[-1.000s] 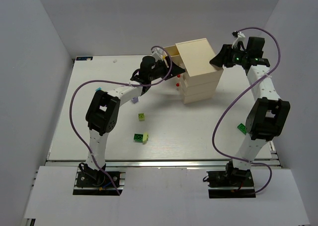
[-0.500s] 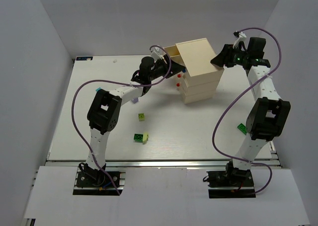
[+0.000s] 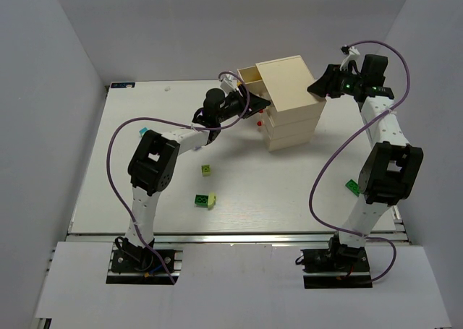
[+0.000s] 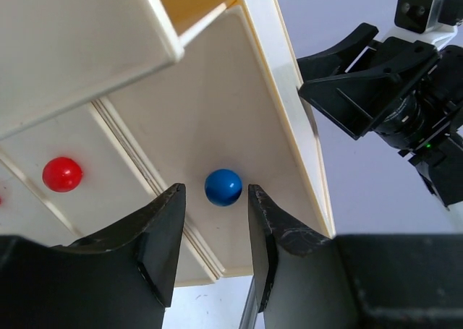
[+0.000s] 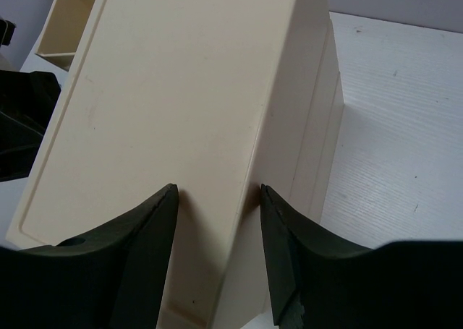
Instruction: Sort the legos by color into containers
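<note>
Chest [image 3: 293, 105] at the far middle of the desk [image 3: 130, 199], with its top drawer [image 3: 249, 74] standing out to the left. You see the left tool [image 4: 213, 199] parted, its fingertips flanking the blue knob [image 4: 223, 186] on a drawer front, a gap on each side. A red knob [image 4: 62, 173] sits nearby. The right tool [image 5: 217, 195] is spread astride the chest's far right top edge; you cannot tell whether it touches. A green lego [image 3: 207, 170] lies on the desk nearer than the chest, well apart from both tools.

Top overhead; both wrists close, sharing chest [image 3: 291, 105].
</note>
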`<state>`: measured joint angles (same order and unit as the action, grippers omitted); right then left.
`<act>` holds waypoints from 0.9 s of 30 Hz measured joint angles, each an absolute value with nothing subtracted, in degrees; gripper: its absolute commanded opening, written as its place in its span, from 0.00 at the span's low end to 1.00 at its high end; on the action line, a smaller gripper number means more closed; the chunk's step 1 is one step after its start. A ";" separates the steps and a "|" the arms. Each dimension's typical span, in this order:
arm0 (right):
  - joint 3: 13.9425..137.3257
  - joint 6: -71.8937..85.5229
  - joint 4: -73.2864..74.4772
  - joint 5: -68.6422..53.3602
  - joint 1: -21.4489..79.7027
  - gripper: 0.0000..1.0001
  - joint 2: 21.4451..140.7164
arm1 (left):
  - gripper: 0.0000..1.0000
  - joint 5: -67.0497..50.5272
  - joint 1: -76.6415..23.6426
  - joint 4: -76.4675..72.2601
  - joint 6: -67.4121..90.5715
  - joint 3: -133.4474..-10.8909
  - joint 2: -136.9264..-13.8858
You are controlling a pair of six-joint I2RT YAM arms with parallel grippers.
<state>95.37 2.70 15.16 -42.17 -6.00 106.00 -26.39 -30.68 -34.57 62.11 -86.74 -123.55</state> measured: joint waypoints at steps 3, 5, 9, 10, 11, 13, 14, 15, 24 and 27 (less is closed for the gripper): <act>94.91 2.90 14.46 -42.19 -6.11 0.52 105.84 | 0.49 -26.41 -30.70 -35.16 62.57 -86.72 -123.55; 94.70 2.90 14.06 -42.17 -6.11 0.51 105.73 | 0.48 -26.44 -30.70 -35.22 62.76 -86.72 -123.55; 94.43 2.90 13.56 -42.17 -6.11 0.50 105.67 | 0.42 -26.55 -30.72 -35.68 63.31 -86.72 -123.72; 94.30 2.94 13.37 -42.13 -6.15 0.50 105.58 | 0.41 -26.61 -30.72 -36.12 63.53 -86.72 -123.92; 94.28 2.92 13.26 -42.17 -6.22 0.50 105.56 | 0.40 -26.68 -30.70 -36.47 63.68 -86.72 -124.16; 94.24 2.90 13.17 -42.19 -6.20 0.50 105.56 | 0.35 -26.94 -30.61 -37.30 64.31 -86.72 -124.46; 94.19 2.90 13.10 -42.19 -6.20 0.49 105.56 | 0.33 -27.05 -30.59 -37.52 64.53 -86.72 -124.46; 94.15 2.92 13.08 -42.19 -6.20 0.48 105.49 | 0.31 -27.11 -30.63 -37.65 64.53 -86.72 -124.46; 93.84 2.98 12.14 -41.76 -6.33 0.44 105.36 | 0.03 -27.59 -30.59 -37.74 64.77 -86.72 -124.46; 93.86 3.05 12.14 -41.28 -6.33 0.41 105.36 | 0.00 -27.59 -30.55 -37.85 64.79 -86.54 -124.46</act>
<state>93.86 3.05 12.14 -41.28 -6.33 105.36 -27.59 -30.55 -37.85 64.79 -86.54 -124.46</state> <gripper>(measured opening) 0.434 0.313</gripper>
